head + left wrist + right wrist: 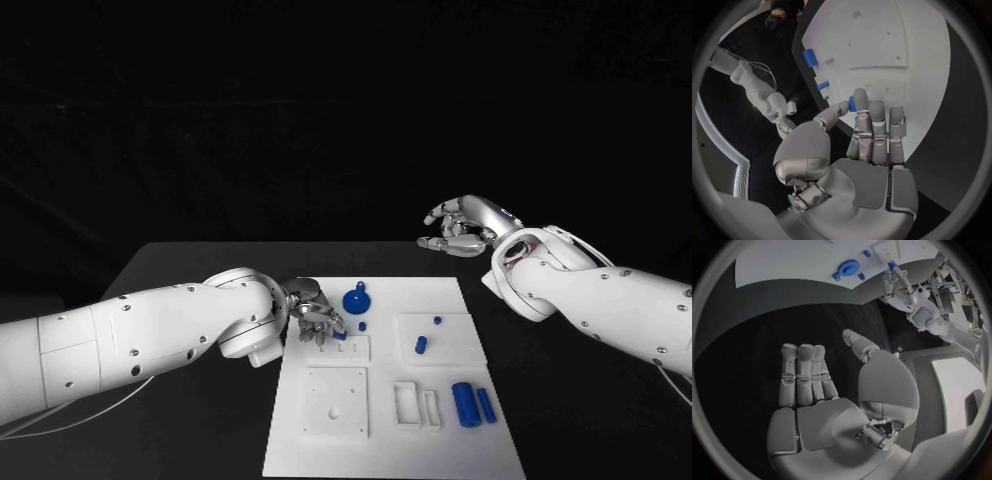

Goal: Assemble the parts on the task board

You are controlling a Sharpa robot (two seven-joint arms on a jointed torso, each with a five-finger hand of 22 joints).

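The white task board [389,410] lies in the middle of the black table. My left hand [312,312] hovers over the board's far left part and pinches a small blue part [339,336] between thumb and fingertip; the left wrist view shows that part [852,104] at the fingertips of the hand [867,145]. Near it on the board are a round blue part with a knob [356,298] and a small blue peg [362,326]. My right hand [464,228] is raised beyond the board's far right corner, holding nothing, with its fingers [804,375] stretched out over the dark table.
More blue parts stand on the board: a peg [421,345] right of centre, a thick cylinder [464,403] and a thinner one [488,405] near the right edge. White recessed blocks [336,403] take up the board's near middle. The round blue part [846,267] is also in the right wrist view.
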